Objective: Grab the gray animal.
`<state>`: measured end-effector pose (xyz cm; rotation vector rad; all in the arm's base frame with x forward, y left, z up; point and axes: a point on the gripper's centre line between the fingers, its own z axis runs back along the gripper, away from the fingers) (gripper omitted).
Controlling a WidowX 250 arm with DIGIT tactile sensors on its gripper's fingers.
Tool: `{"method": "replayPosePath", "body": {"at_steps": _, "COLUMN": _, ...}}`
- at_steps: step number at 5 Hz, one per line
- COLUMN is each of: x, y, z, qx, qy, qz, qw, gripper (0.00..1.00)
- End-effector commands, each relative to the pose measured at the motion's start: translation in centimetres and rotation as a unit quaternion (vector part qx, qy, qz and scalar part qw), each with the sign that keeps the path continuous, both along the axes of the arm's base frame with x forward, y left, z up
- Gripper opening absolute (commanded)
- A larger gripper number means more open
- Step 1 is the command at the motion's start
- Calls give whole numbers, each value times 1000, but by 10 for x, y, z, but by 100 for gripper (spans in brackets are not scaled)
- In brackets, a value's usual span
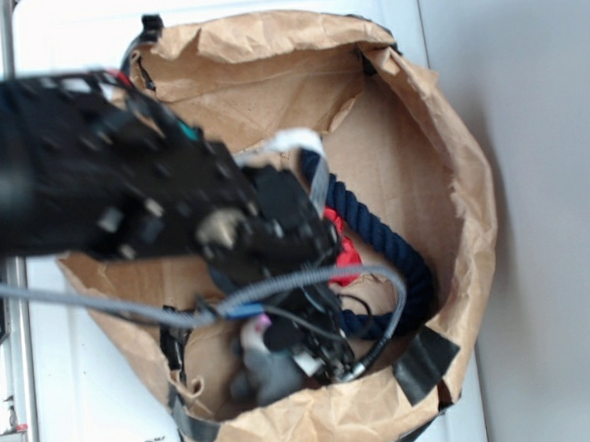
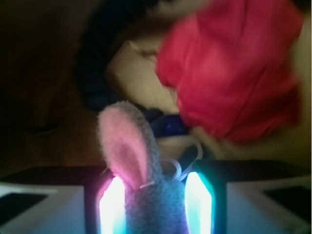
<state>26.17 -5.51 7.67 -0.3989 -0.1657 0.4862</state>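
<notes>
Gray animal (image 2: 155, 204) between tool (image 2: 155, 202) fingers

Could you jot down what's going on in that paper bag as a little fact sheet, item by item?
container: brown paper bag, open at the top
toy: gray animal, pink-lined ear up, between the pincer fingers
pincer state: fingers close on both sides of the toy; firm grip cannot be confirmed
red item: red crumpled ball, just beyond the toy
rope: dark navy rope, curving along the bag's inside
arm: black robot arm reaching down into the bag
</notes>
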Motion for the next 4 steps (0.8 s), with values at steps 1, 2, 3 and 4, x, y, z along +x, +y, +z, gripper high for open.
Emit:
{"method": "replayPosePath", "body": {"at_steps": 1, "x": 21, "y": 37, "z": 70, "qx": 204, "qy": -12, "qz": -158, "qw": 966, "gripper": 0}}
{"method": "replayPosePath", "body": {"at_steps": 2, "x": 29, "y": 34, "z": 74, "qx": 296, "qy": -9, "qz": -183, "qw": 938, "gripper": 0}}
{"method": "replayPosePath", "body": {"at_steps": 3, "x": 28, "y": 38, "z": 86, "qx": 321, "qy": -10, "qz": -188, "qw": 928, "gripper": 0}}
{"method": "replayPosePath", "body": {"at_steps": 4, "x": 24, "y": 48, "z": 99, "qx": 335, "qy": -34, "qz": -157, "qw": 929, "gripper": 0}}
